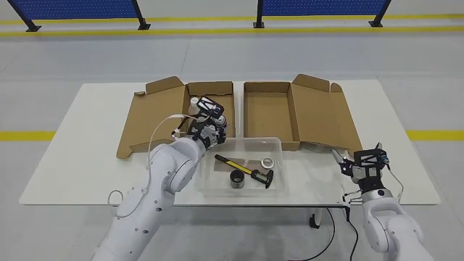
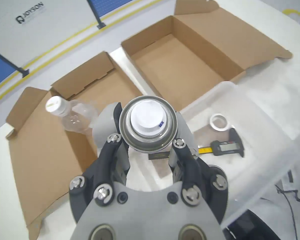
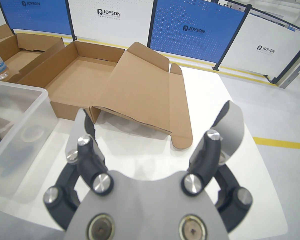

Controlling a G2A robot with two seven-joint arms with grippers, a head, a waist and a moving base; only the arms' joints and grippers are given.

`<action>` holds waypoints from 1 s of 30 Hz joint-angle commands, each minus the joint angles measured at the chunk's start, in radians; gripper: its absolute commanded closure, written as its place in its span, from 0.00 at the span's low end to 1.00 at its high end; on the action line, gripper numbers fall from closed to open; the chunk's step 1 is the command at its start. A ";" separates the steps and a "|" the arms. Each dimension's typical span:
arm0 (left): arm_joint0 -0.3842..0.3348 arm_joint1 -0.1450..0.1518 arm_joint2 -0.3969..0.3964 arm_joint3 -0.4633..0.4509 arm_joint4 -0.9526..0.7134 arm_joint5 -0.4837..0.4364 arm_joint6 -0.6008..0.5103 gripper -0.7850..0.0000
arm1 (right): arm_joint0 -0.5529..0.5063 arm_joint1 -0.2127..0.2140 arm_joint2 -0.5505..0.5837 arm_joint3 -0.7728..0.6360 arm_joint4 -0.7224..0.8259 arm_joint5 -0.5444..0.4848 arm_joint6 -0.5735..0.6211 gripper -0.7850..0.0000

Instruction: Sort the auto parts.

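My left gripper [image 2: 148,128] is shut on a metal spray can [image 2: 148,125] with a white cap, held above the near edge of the left cardboard box [image 2: 50,151]; the same gripper [image 1: 210,125] hangs there in the top view. A clear plastic bottle [image 2: 72,117] with a white cap stands in that box. The clear plastic bin [image 1: 275,145] holds a black-and-yellow caliper [image 2: 227,147], a white ring [image 2: 218,122] and a dark round part [image 1: 238,177]. My right gripper [image 3: 155,123] is open over bare table to the right of the bin.
The right cardboard box [image 1: 267,116] stands open with its lid flap [image 1: 322,116] folded out to the right. The white table [image 1: 80,152] has free room at its left and right ends. Blue and white fence panels [image 3: 197,23] stand beyond the table.
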 commanded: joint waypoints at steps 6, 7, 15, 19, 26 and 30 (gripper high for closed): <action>-0.016 0.000 -0.024 0.099 0.039 0.036 0.028 1.00 | 0.000 0.000 0.000 0.000 0.000 0.000 0.000 0.00; -0.015 0.000 -0.027 0.114 0.047 0.041 0.033 1.00 | 0.000 0.000 0.000 0.000 0.000 0.000 0.000 0.00; -0.022 0.000 -0.062 0.217 0.052 0.074 0.116 1.00 | 0.000 0.000 0.000 0.000 0.000 0.000 0.000 0.00; -0.038 -0.004 -0.064 0.267 0.035 0.082 0.151 1.00 | 0.000 0.000 0.000 0.000 0.000 0.000 0.000 0.00; -0.066 -0.015 -0.046 0.348 0.016 0.099 0.185 1.00 | 0.000 0.000 0.000 0.000 0.000 0.000 0.000 0.00; -0.076 -0.021 -0.033 0.385 0.001 0.099 0.196 1.00 | 0.000 0.000 0.000 0.000 0.000 0.000 0.000 0.00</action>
